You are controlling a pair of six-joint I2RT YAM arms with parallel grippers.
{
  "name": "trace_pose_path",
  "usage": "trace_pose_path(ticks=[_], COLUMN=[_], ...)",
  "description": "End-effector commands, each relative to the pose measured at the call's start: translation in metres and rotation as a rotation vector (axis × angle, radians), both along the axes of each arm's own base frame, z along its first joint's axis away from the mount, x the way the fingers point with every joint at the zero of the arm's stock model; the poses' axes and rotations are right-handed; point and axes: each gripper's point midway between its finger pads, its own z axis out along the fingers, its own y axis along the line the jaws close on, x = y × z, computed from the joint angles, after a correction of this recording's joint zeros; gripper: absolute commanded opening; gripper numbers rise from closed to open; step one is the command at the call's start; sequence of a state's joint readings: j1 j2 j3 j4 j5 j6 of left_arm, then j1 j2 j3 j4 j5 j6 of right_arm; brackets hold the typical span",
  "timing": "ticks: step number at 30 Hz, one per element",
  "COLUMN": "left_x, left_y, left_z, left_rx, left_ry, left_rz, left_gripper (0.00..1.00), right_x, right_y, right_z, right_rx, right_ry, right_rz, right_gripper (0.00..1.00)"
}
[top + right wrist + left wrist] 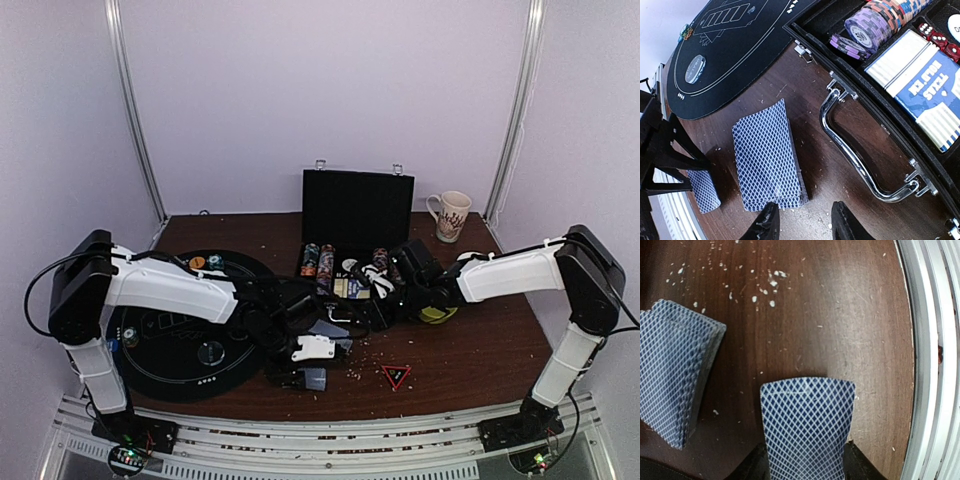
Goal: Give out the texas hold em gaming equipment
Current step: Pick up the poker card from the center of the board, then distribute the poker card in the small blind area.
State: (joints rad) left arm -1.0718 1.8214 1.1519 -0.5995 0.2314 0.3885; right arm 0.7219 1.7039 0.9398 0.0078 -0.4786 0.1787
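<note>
My left gripper (807, 465) is shut on a single blue-backed playing card (807, 425) and holds it just above the brown table near the front edge; it also shows in the top view (314, 379). The rest of the deck (767, 157) lies face down on the table, at the left of the left wrist view (675, 385). My right gripper (805, 222) is open and empty, its fingertips just short of the deck's near end. Chips (875, 22) sit in the open case. An orange chip (197, 262) and a clear disc (210, 351) lie on the black mat (170, 330).
The open black case (357, 212) stands at the back centre, its metal handle (855, 150) right of the deck, with a card box (927, 85) and red dice (937, 37) inside. A mug (450, 215), a yellow-green bowl (437, 314) and a red triangle (396, 376) are on the right. Crumbs litter the table.
</note>
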Motion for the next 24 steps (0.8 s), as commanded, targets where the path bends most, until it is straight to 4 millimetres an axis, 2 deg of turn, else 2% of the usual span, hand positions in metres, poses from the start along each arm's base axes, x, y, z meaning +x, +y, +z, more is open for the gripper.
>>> trace_pose_path(ticks=[1,9,11,14,19,21,24], left_x=[0.011,0.021,0.027,0.047,0.104,0.119,0.135], left_y=[0.002,0.007,0.009,0.02,0.07,0.093,0.134], left_z=[0.021,0.034,0.043,0.063,0.099,0.114,0.122], left_rx=[-0.061,-0.083,-0.104,-0.151,-0.211,-0.245,-0.261], left_ry=[0.008,0.015,0.031,0.044,0.038,0.048,0.052], left_rz=[0.095,0.156,0.211,0.347,0.72,0.875,1.075], left_gripper=[0.51,0.5,0.5,0.5,0.49,0.49,0.49], right_x=[0.008,0.013,0.012,0.013,0.012,0.012,0.011], right_y=[-0.001,-0.001,-0.001,-0.002,0.0,0.001,0.002], right_z=[0.023,0.038,0.042,0.048,0.059,0.063,0.07], right_rx=[0.009,0.017,0.02,0.028,0.044,0.051,0.066], right_ry=[-0.064,-0.108,-0.118,-0.139,-0.172,-0.185,-0.204], right_rz=[-0.008,-0.006,-0.001,0.003,0.028,0.037,0.051], right_gripper=[0.38,0.38,0.38,0.38,0.39,0.39,0.39])
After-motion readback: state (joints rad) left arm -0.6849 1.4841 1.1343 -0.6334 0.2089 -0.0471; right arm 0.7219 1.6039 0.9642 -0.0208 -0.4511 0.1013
